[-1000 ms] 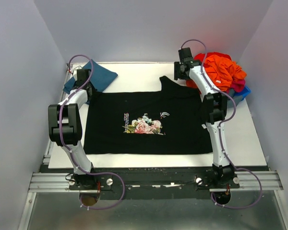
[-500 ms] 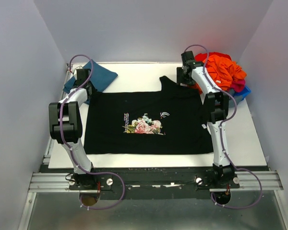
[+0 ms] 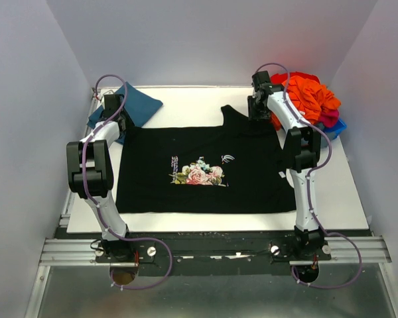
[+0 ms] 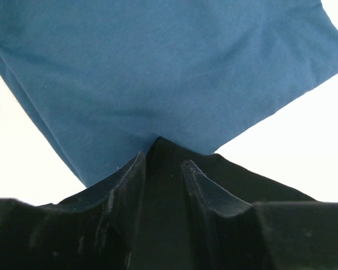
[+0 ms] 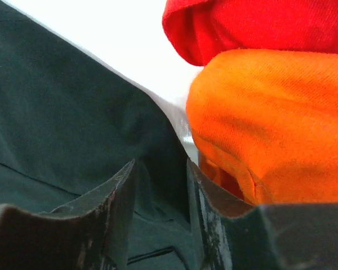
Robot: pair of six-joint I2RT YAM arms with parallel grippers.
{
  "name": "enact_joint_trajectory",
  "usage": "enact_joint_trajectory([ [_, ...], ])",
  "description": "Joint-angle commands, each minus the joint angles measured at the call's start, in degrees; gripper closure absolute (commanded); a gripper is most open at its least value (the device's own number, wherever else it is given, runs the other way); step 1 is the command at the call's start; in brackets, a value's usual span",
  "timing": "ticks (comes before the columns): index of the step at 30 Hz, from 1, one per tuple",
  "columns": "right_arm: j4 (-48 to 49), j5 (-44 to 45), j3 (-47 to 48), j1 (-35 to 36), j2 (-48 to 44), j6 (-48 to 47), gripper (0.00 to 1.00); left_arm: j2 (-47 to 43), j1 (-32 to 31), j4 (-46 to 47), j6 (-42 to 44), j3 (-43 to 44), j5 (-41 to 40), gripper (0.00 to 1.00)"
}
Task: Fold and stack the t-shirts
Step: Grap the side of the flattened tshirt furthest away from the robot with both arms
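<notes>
At table's far edge: right gripper has shifted onto the flat black t-shirt's shoulder, jaws narrow, hold unconfirmed. Left gripper is open at the opposite corner. Fold likely next.

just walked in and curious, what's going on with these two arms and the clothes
Two robot arms are starting to fold a black t-shirt that lies spread flat on the white table. The left pincer is open at its far left corner, beside a teal shirt. The right pincer is closing on the far right corner, next to an orange and red cloth pile. No fold is made yet.
</notes>
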Motion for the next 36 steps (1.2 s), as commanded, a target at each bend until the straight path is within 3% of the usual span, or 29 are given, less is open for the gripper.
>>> enact_joint_trajectory([
  [1, -3.1, -1.7, 1.9, 0.2, -1.7, -0.9, 0.54, 0.8, 0.3, -0.2, 1.0, 2.5, 1.6, 0.52],
  [5, -1.7, -1.4, 0.1, 0.4, -3.4, -1.3, 0.69, 0.5, 0.4, -0.5, 1.4, 2.4, 1.3, 0.49],
  [13, -2.4, 0.7, -0.1, 0.4, -3.7, -2.5, 0.72, 0.9, 0.8, -1.2, 1.7, 3.1, 1.7, 0.44],
  [16, -1.7, 0.4, -0.5, 0.4, -4.3, -2.5, 0.97, 1.0, 0.8, -1.4, 1.9, 3.2, 1.8, 0.41],
  [17, -1.0, 0.3, -1.4, 0.4, -5.0, -2.5, 0.99, 1.0, 0.8, -1.5, 2.0, 3.3, 1.8, 0.40],
  [36, 3.4, -0.6, -6.6, 0.5, -10.2, -2.2, 0.99, 4.3, 0.9, -3.9, 2.5, 5.8, 2.8, 0.37],
])
